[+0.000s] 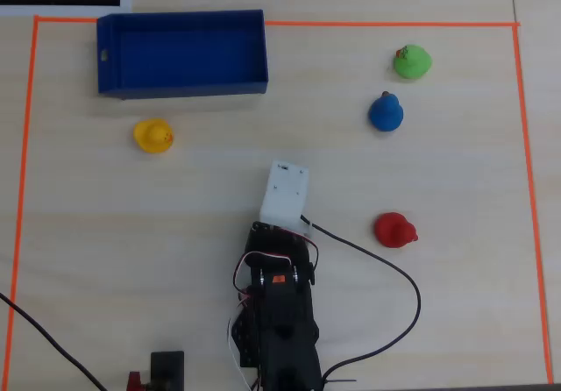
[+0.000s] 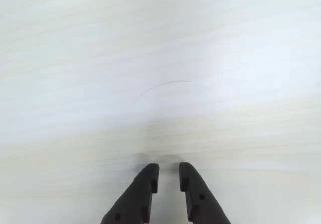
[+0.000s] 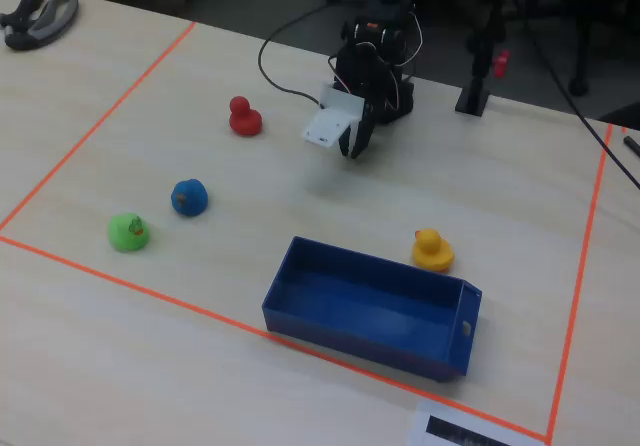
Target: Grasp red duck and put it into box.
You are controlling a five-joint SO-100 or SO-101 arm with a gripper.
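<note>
The arm sat folded up near the bottom of the table in the overhead view, with its gripper point(image 1: 282, 200) pointing toward the middle. In the wrist view the gripper point(image 2: 169, 174) came in from the bottom edge. Its two black fingers point(image 2: 145, 184) were almost together, with only a thin gap between them. Nothing was held in that gap. Below them was only bare, pale wood.

The red duck point(image 1: 394, 231) sat on the table point(image 1: 175, 259) to the right of the arm in the overhead view. It was near the arm but not touching it. A black wire point(image 1: 394, 277) curved past just below the duck. In the fixed view the red duck point(image 3: 244, 116) was to the left of the gripper point(image 3: 350, 146).

The box point(image 1: 181, 86) was blue and had an open top. It sat at the upper left in the overhead view, close to the orange tape line point(image 1: 386, 24). It had nothing in it. One short wall had a small hole. The box was well apart from the red duck.

A yellow duck point(image 1: 153, 135) sat just below the box in the overhead view. A blue duck point(image 1: 385, 112) sat above the red duck, and a green duck point(image 1: 412, 61) sat a bit farther up from that. All four ducks were on the table, inside the tape line.
</note>
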